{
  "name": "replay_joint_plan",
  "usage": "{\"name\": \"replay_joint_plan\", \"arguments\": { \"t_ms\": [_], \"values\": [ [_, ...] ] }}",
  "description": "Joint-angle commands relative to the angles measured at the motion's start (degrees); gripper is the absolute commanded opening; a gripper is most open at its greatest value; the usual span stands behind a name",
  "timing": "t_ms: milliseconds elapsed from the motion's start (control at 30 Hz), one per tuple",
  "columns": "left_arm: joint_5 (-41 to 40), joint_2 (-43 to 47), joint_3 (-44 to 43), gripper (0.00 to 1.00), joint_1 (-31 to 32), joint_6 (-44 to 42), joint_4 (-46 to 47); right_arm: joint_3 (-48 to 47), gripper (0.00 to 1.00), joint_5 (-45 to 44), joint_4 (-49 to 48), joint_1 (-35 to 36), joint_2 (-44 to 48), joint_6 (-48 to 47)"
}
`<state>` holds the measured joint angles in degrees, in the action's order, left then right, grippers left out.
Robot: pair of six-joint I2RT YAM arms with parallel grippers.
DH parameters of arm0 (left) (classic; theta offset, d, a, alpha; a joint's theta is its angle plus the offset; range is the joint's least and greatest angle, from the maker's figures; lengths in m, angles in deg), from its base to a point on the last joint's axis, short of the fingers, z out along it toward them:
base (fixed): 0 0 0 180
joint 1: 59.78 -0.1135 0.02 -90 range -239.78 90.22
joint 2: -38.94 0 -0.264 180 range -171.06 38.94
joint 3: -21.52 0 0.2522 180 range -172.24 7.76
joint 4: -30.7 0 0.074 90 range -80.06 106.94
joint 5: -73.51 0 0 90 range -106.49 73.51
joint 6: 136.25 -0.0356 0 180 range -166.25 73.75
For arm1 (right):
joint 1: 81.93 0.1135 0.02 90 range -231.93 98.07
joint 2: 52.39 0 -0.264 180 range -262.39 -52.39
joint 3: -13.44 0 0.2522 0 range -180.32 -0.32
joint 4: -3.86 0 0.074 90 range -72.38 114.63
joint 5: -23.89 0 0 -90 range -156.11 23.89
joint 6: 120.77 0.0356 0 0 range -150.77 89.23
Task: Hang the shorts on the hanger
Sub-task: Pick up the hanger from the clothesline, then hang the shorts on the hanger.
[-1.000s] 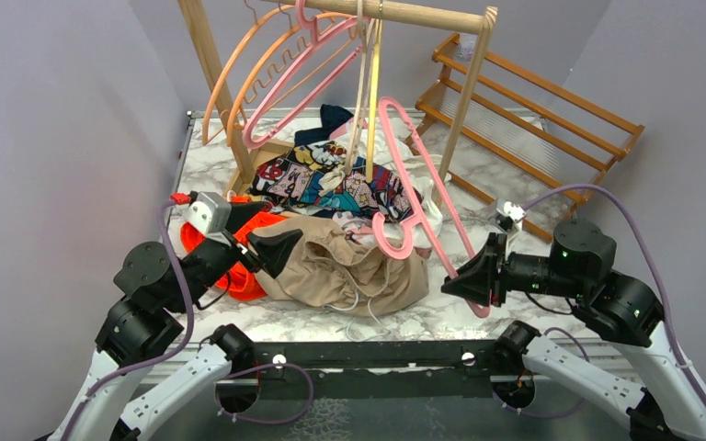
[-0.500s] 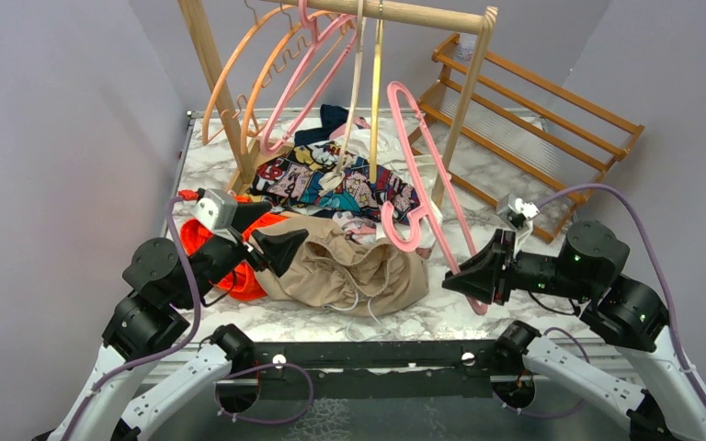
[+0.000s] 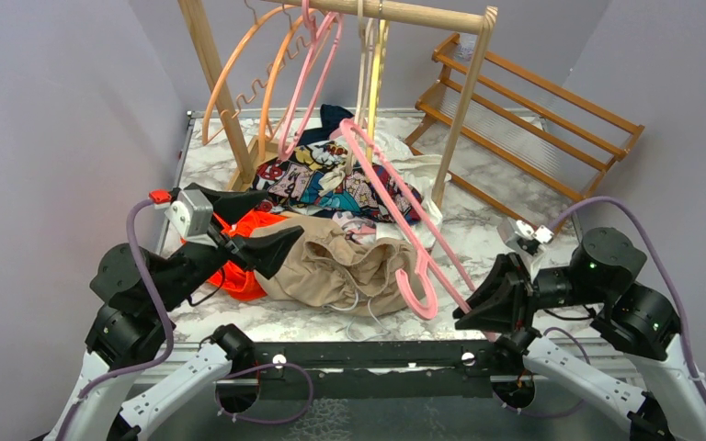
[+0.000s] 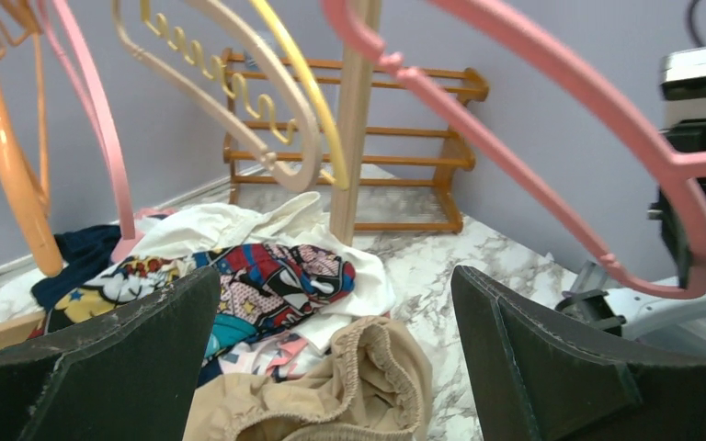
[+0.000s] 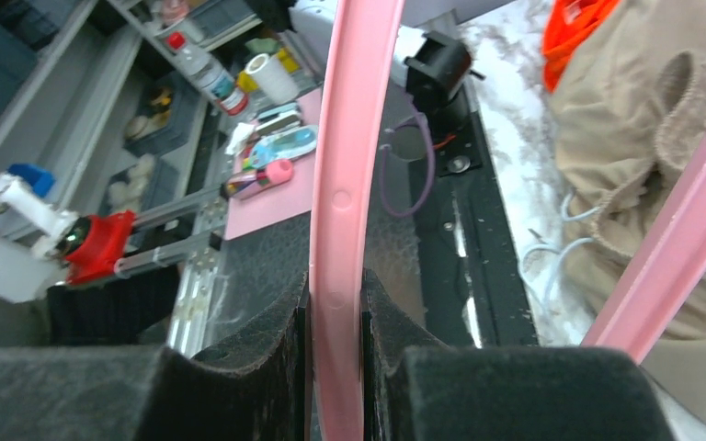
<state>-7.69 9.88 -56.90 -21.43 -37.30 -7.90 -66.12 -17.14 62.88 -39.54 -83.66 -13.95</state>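
The beige shorts [image 3: 340,271] lie crumpled at the near middle of the marble table, waistband gaping toward the right [image 4: 368,386]; they also show in the right wrist view [image 5: 643,138]. The pink hanger [image 3: 395,207] slants over them, its hook [image 3: 423,289] hanging at the shorts' right edge. My right gripper [image 3: 474,317] is shut on one arm of the hanger [image 5: 349,184], pads pressed on both sides [image 5: 335,294]. My left gripper [image 3: 253,225] hovers above the shorts' left side, open and holding nothing [image 4: 335,276]. The hanger [image 4: 561,101] crosses high in the left wrist view.
A wooden clothes rail [image 3: 414,14] at the back carries orange [image 3: 239,64], pink [image 3: 308,83] and yellow hangers. A comic-print cloth [image 3: 331,188] lies behind the shorts, an orange garment [image 3: 239,276] to their left. A wooden slatted rack [image 3: 533,110] leans at the back right.
My right gripper has pulled back toward the near edge, tilting the hanger so its hook swung down and forward by the shorts. My left arm has risen and shifted slightly left.
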Motion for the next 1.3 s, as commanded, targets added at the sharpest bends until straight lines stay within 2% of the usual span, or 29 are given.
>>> {"name": "replay_joint_plan", "arguments": {
  "t_ms": [0, 333, 733, 933, 1267],
  "values": [
    [7.7, 0.3, -0.2, 0.99, -0.2, 2.7, 4.9, 3.8, 0.01, 9.0, -6.1, 0.0, 0.6, 2.5],
    [11.0, 1.7, 0.5, 0.99, -0.2, -0.5, 7.3, 7.3, 0.01, 16.8, -10.6, 0.0, -1.8, 4.1],
    [24.6, 2.4, -2.7, 0.99, -0.2, -22.4, 7.5, 10.3, 0.01, 18.0, -8.3, -0.1, -3.8, 2.0],
    [30.6, 0.0, -2.1, 0.99, -0.3, -26.7, 3.9, 14.6, 0.01, 18.1, -8.6, 0.0, -3.6, 2.1],
    [33.4, -1.5, 3.4, 0.98, -0.3, -30.0, 0.7, 20.6, 0.01, 18.9, -12.8, 0.0, -2.4, 6.0]
  ]
}}
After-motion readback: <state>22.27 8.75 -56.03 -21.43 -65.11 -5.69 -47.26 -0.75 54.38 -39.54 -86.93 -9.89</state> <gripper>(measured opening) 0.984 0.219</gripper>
